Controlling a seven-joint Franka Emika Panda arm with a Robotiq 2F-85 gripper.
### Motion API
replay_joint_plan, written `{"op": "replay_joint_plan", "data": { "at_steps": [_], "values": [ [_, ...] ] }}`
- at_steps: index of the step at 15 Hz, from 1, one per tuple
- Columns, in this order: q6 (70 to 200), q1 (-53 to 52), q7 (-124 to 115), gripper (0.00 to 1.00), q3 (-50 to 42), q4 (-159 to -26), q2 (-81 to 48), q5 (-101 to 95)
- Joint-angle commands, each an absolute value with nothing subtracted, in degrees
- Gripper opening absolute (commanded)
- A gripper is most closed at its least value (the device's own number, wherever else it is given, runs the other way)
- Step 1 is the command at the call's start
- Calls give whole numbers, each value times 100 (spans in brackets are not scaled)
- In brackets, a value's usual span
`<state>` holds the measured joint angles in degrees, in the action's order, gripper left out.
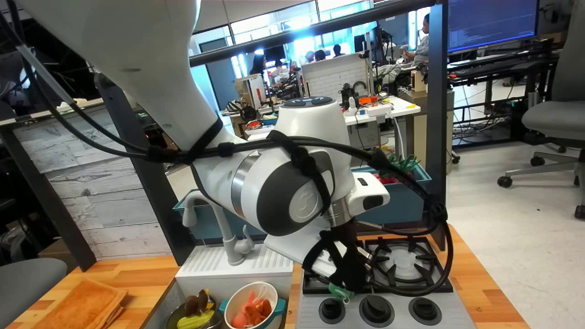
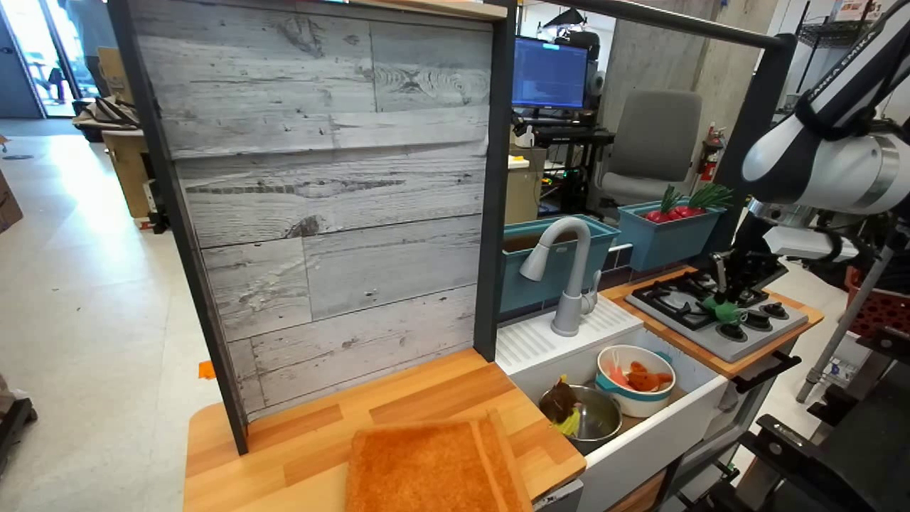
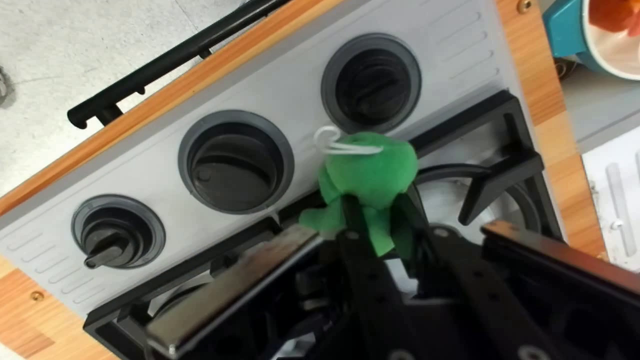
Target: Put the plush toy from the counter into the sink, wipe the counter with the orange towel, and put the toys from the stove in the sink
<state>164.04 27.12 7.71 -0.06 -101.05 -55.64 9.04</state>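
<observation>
While yellow plush [image 1: 194, 321], red-orange toy [image 2: 645, 379] lie in sink [image 2: 657, 437], claw [image 3: 376, 201] pinches remaining green toy [image 3: 372, 170] near stove's [image 3: 295, 97] knob-side edge; wipe unverified.

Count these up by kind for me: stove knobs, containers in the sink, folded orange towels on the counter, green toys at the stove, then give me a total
Stove knobs: 3
Metal container and white container: 2
Folded orange towel: 1
Green toy: 1
Total: 7
</observation>
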Motion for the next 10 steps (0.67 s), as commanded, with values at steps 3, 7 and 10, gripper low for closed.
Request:
{"op": "replay_joint_plan", "data": {
  "at_steps": [3, 7, 10],
  "values": [
    [16545, 2805, 783, 12, 133, -9952, -5703, 993],
    [16887, 2990, 1074, 1, 529, -10350, -5357, 996],
    [17541, 3609, 1824, 0, 1502, -11197, -4790, 871]
  ]
}}
